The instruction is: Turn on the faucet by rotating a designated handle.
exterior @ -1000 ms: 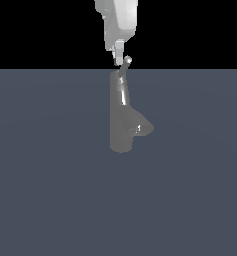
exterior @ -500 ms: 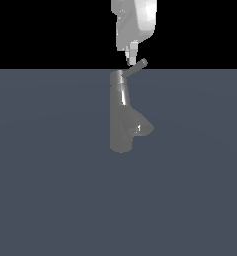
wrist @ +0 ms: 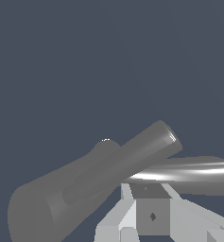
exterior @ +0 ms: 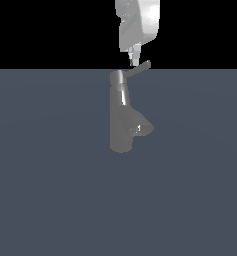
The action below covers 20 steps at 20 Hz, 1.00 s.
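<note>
The grey metal faucet (exterior: 122,120) stands upright in the middle of the exterior view, its stubby spout (exterior: 145,128) pointing to that view's right. From its narrow top the handle (exterior: 139,68), a thin rod, sticks out toward the right and slightly upward. My gripper (exterior: 135,60) hangs straight above the rod, fingers pressed together, tips at or touching the rod's middle. In the wrist view the faucet (wrist: 85,184) lies diagonally, the shiny handle (wrist: 193,172) runs across just beyond my gripper (wrist: 151,205), which holds nothing.
A flat dark blue-grey floor (exterior: 50,190) stretches all around the faucet. Beyond its far edge the background is black. No other objects show.
My gripper has shifted toward the exterior view's right over the last second. The handle has swung with it, from a short stub near the top to a rod pointing right.
</note>
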### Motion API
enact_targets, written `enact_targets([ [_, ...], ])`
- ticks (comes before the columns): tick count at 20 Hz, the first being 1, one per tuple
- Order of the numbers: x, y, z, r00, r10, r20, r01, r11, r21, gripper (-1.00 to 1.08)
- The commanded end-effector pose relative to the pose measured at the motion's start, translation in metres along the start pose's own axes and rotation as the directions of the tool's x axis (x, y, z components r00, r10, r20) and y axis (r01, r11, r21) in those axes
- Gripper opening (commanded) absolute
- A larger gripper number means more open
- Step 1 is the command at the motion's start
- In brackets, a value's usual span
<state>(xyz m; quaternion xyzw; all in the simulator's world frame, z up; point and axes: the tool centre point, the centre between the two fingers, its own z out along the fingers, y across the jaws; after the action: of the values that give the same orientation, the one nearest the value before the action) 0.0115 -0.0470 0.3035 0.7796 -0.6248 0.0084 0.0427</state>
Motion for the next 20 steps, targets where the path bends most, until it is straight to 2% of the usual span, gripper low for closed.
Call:
enact_targets([
  [1,0.01,-0.003,0.006,1.0,0.009,-0.001,-0.009,1.0,-0.004,-1.0],
  [20,0.049,-0.026,0.022,1.0,0.024,-0.003,-0.024,1.0,-0.01,-1.0],
])
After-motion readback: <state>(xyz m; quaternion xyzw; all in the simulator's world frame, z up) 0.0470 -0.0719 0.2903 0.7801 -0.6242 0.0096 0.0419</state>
